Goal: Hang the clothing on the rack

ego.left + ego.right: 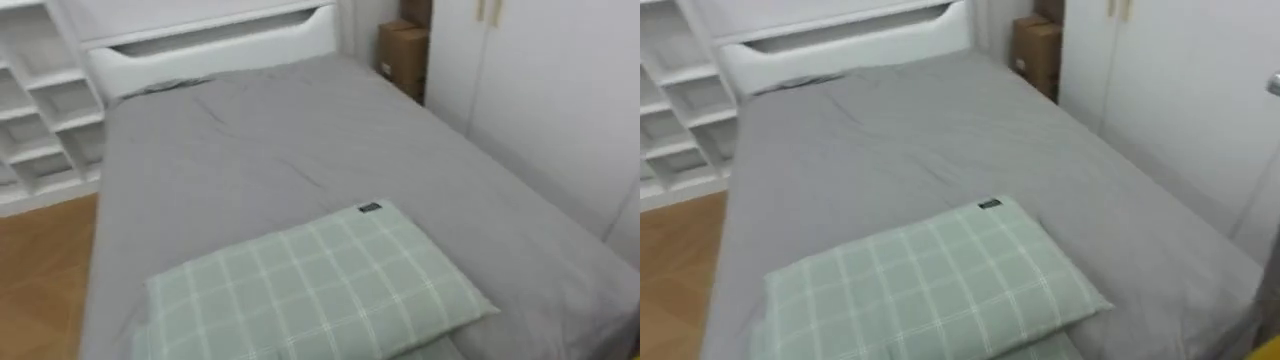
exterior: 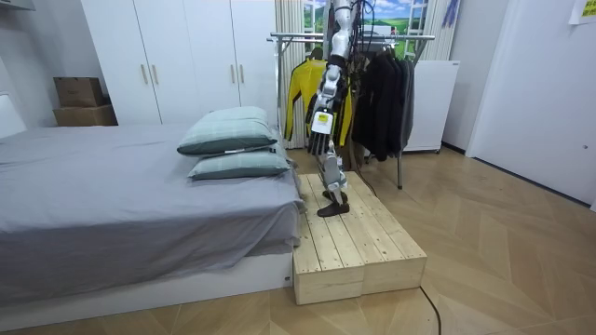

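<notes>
Clothes (image 2: 382,93), dark ones and a yellow jacket, hang on a rack (image 2: 289,38) in the room view, just behind the robot, which stands on a wooden platform (image 2: 358,247) beside the bed (image 2: 112,186). Its left hand (image 2: 320,140) hangs at its side, fully open. In the eye views, a green checked pillow (image 1: 320,285) lies on the grey bed.

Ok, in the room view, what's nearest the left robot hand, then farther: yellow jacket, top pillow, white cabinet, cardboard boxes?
From the left robot hand:
1. The yellow jacket, on the rack behind it, and the top pillow, on the bed beside it: too close to call.
2. The white cabinet, past the rack.
3. The cardboard boxes, far corner by the wardrobe.
</notes>
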Motion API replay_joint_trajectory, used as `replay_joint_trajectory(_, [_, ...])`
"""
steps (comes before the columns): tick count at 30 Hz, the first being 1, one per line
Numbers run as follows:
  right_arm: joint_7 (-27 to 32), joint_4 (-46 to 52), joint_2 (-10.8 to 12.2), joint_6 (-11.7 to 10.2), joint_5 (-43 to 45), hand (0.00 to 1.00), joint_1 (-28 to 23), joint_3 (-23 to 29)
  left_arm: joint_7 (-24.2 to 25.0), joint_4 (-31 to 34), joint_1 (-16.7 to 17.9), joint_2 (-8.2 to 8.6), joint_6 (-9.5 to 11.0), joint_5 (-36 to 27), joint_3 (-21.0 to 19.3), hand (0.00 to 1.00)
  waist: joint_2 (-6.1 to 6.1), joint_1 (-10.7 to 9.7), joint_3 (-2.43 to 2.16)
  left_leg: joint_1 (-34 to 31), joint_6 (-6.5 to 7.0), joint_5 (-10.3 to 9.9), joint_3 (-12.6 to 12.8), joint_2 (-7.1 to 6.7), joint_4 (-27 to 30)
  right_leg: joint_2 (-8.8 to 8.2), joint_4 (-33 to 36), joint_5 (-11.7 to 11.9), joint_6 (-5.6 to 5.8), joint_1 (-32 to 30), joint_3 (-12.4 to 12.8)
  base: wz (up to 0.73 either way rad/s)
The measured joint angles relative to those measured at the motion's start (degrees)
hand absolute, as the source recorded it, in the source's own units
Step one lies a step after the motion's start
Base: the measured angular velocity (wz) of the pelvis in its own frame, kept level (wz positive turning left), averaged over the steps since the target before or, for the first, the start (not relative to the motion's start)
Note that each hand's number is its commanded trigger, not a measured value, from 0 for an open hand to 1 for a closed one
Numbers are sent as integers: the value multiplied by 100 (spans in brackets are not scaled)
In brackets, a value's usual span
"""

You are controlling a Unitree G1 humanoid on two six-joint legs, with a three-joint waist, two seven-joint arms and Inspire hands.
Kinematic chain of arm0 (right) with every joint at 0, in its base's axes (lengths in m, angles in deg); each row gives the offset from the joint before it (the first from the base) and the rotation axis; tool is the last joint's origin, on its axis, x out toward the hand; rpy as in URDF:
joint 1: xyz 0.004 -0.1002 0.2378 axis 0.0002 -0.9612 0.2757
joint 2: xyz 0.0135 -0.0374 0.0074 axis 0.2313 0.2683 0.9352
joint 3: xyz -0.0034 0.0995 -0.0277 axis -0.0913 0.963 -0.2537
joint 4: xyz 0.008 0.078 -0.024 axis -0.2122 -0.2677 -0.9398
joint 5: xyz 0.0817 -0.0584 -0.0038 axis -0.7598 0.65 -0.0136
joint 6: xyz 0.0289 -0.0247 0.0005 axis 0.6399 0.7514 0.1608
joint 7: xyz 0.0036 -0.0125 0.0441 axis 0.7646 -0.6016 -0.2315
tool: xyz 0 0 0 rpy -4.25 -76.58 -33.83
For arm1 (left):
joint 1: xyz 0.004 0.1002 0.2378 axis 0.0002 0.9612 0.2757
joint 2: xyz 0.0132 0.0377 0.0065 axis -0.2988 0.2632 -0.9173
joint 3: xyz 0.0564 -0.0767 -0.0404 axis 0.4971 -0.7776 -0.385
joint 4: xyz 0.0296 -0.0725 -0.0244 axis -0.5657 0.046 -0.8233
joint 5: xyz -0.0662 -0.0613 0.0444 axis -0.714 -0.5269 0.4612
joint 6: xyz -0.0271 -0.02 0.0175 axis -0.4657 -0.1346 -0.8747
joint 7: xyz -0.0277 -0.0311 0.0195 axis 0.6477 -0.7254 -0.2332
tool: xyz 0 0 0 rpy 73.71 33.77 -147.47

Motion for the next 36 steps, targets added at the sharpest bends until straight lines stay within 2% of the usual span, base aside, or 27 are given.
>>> replay_joint_trajectory(1, [-4,-2,1,-1,0,0,-9,-2,-8,-1,29,-32,-6,-48,-4,0,-14,43,-18,-10,6,3,-123,-1,0,19,-81,22,47,-54,261,113])
replay_joint_trajectory(2, [-7,-2,1,2,1,0,-15,7,-16,-6,111,-81,-31,-90,-2,0,-105,51,0,-56,25,16,-351,-1,-2,69,-338,129,163,-144,692,108])
replay_joint_trajectory(3, [19,3,3,16,10,0,-15,25,-23,-27,224,-114,-72,-82,-2,0,-163,57,10,-71,23,20,-614,-15,-1,169,-780,388,214,-203,1150,106])
replay_joint_trajectory(4, [40,2,4,41,13,0,-24,32,-23,-34,275,-126,-121,-78,-2,0,-191,53,10,-75,19,20,-717,-19,-2,235,-1031,579,215,-211,1355,107])
replay_joint_trajectory(5, [89,3,24,126,15,0,-40,96,-23,-56,349,-149,-238,-75,-17,0,-258,28,27,-101,9,20,-968,-65,11,369,-1509,1107,274,-171,1692,116])
replay_joint_trajectory(6, [118,2,23,170,25,0,-111,201,-19,-75,395,-129,-336,-74,-22,0,-229,12,16,-133,-15,12,-1243,-75,22,466,-1734,1183,391,-12,1811,113])
replay_joint_trajectory(8, [133,8,57,197,25,0,-114,277,-12,-75,448,-121,-402,-76,-114,0,-181,64,26,-203,-70,13,-1493,-113,18,587,-2047,1237,444,178,2056,77])
replay_joint_trajectory(10, [119,19,100,158,-27,0,-84,362,4,-72,452,-116,-445,-82,-174,0,-132,83,41,-279,-115,30,-1666,-113,28,622,-2202,1212,478,275,2067,51])
replay_joint_trajectory(11, [79,19,99,122,-114,0,-51,362,23,-67,448,-107,-444,-77,-177,0,-103,93,72,-276,-138,43,-1742,-114,9,635,-2255,1184,504,335,2083,32])
replay_joint_trajectory(12, [12,21,105,97,-129,0,-34,359,50,-67,448,-107,-437,-75,-207,0,-96,114,75,-273,-155,49,-1791,-131,-24,633,-2273,1107,517,359,2095,27])
replay_joint_trajectory(16, [-228,19,136,43,-232,0,-15,327,123,-50,386,-107,-430,60,-220,0,-130,128,93,-249,-245,94,-1892,-134,-129,643,-2279,935,526,403,2165,15])
replay_joint_trajectory(17, [-279,16,136,36,-281,0,-15,294,124,-47,333,-101,-408,142,-220,0,-177,134,122,-249,-272,109,-1919,-132,-137,652,-2279,881,515,416,2250,11])
replay_joint_trajectory(20, [-284,15,141,-59,-355,0,-26,231,114,123,149,-64,-394,446,-223,0,-128,130,147,-307,-347,91,-1978,-66,-84,729,-2284,823,454,422,2198,11])
replay_joint_trajectory(23, [-281,6,153,-79,-573,0,-53,230,90,363,-19,-32,-305,494,-223,0,-146,39,147,-487,-400,81,-2142,-29,37,780,-2284,760,390,406,2007,28])
replay_joint_trajectory(25, [-281,2,157,-104,-683,0,-52,230,87,461,-95,32,-210,506,-217,0,-144,17,139,-532,-416,85,-2152,-33,75,780,-2285,667,378,406,1963,14])
replay_joint_trajectory(29, [-233,-38,168,-144,-1058,0,-126,253,83,484,-145,58,-175,893,-192,0,-111,-206,79,-669,-453,98,-2062,-31,209,764,-2260,605,373,431,1766,29])
replay_joint_trajectory(32, [-230,-139,150,-144,-1268,0,-84,266,54,483,-144,67,-143,918,-41,0,-84,-218,60,-598,-453,101,-2040,-38,158,753,-2258,606,374,463,1790,2])
replay_joint_trajectory(33, [-229,-210,150,-144,-1424,0,-106,264,18,445,-130,65,-131,911,12,0,-65,-218,75,-497,-457,109,-2023,-41,91,752,-2258,607,375,524,1819,-6])
replay_joint_trajectory(36, [-239,-251,151,-140,-1977,0,-270,271,-105,433,-49,84,-117,904,24,0,-73,-224,78,-241,-481,132,-1984,-40,-106,756,-2264,596,389,675,1877,-6])
